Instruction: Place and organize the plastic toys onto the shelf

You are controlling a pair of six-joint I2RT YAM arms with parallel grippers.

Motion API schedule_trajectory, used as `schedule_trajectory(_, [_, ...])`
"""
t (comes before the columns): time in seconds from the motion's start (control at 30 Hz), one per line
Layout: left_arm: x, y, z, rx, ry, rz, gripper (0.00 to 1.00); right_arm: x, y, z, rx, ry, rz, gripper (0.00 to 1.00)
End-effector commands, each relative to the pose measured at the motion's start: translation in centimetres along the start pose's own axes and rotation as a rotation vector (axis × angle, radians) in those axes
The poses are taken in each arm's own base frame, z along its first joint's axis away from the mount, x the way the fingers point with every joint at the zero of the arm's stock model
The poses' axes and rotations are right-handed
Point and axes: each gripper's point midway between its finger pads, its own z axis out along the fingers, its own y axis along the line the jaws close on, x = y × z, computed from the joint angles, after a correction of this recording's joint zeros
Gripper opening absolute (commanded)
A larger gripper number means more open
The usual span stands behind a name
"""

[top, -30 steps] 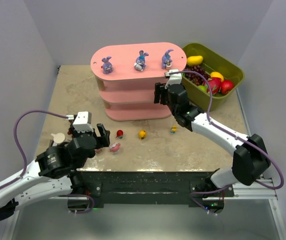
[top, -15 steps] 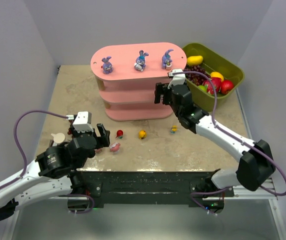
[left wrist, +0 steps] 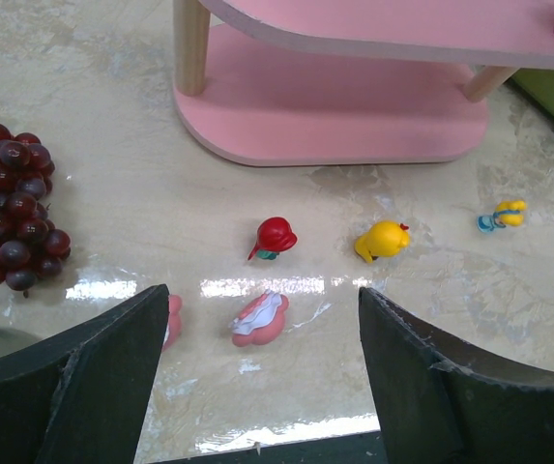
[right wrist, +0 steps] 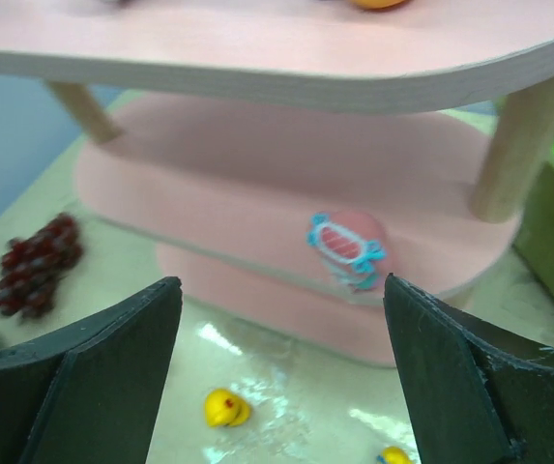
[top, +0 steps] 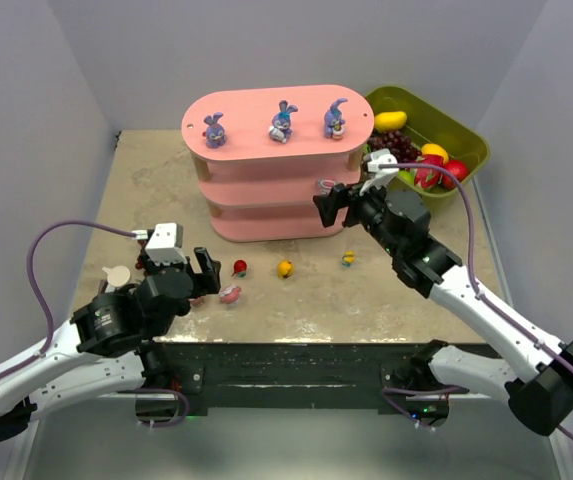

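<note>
Right gripper point(top: 331, 203) backed off pink three-tier oval-board shelf point(top: 251, 110), jaws spread, empty | pink-and-white plastic figurine point(right wrist: 347, 248) sits on middle board's right end | left gripper point(left wrist: 262, 300) spread over red plastic figurine point(left wrist: 275, 237) and second pink-and-white one point(left wrist: 262, 317)

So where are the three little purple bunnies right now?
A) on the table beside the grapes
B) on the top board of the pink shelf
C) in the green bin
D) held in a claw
B: the purple bunnies stand in a row, spaced apart, on the top board of the pink shelf, as the overhead view shows.
</note>
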Motion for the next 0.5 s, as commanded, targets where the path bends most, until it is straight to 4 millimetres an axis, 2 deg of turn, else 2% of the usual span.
schedule_trajectory(0.0, [-1.2, -0.6, -0.2, 0.015, -0.033, -0.053, 0.84, 1.9, 5.1, -2.0, -0.298, 0.043, 0.028, 0.87])
schedule_trajectory(0.03, [-1.2, -0.6, -0.2, 0.016, -0.032, -0.056, 0.84, 3.8, 6.0, -2.5, -0.356, 0.068, 0.037, 0.86])
schedule_trajectory(0.07, [-1.0, -0.7, -0.1, 0.018, -0.029, -0.055, 0.84, 3.4, 7.0, -2.5, -0.398, 0.029, 0.042, 0.86])
schedule_trajectory(0.1, [-1.1, -0.8, -0.1, 0.021, -0.031, -0.06, 0.84, 4.4, 9.0, -3.0, -0.451, 0.043, 0.038, 0.86])
schedule_trajectory(0.17, [-0.9, -0.9, 0.0, 0.024, -0.024, -0.061, 0.84, 7.0, 10.4, -2.4, -0.434, 0.088, 0.005, 0.86])
schedule_trajectory(0.2, [-0.8, -1.0, 0.0, 0.025, -0.021, -0.059, 0.84, 8.6, 12.9, -3.0, -0.486, 0.121, -0.031, 0.86])
schedule_trajectory(0.23, [-0.8, -1.0, 0.0, 0.026, -0.02, -0.06, 0.84, 9.4, 13.6, -2.9, -0.488, 0.136, -0.044, 0.86])
schedule_trajectory(0.27, [-0.7, -1.0, -0.1, 0.026, -0.014, -0.06, 0.84, 11.1, 14.0, -2.2, -0.472, 0.173, -0.056, 0.86])
schedule_trajectory(0.3, [-0.7, -0.9, -0.1, 0.025, -0.012, -0.061, 0.84, 12.2, 15.3, -2.6, -0.503, 0.193, -0.065, 0.85])
schedule_trajectory(0.37, [-0.8, -0.8, -0.3, 0.025, -0.012, -0.07, 0.84, 13.4, 16.8, -2.5, -0.538, 0.199, -0.06, 0.85])
schedule_trajectory(0.4, [-0.9, -0.7, -0.4, 0.025, -0.014, -0.074, 0.84, 15.3, 17.8, -2.5, -0.555, 0.235, -0.068, 0.85])
schedule_trajectory(0.47, [-1.1, -0.5, -0.6, 0.03, -0.02, -0.082, 0.84, 16.6, 19.0, -2.1, -0.569, 0.252, -0.077, 0.85])
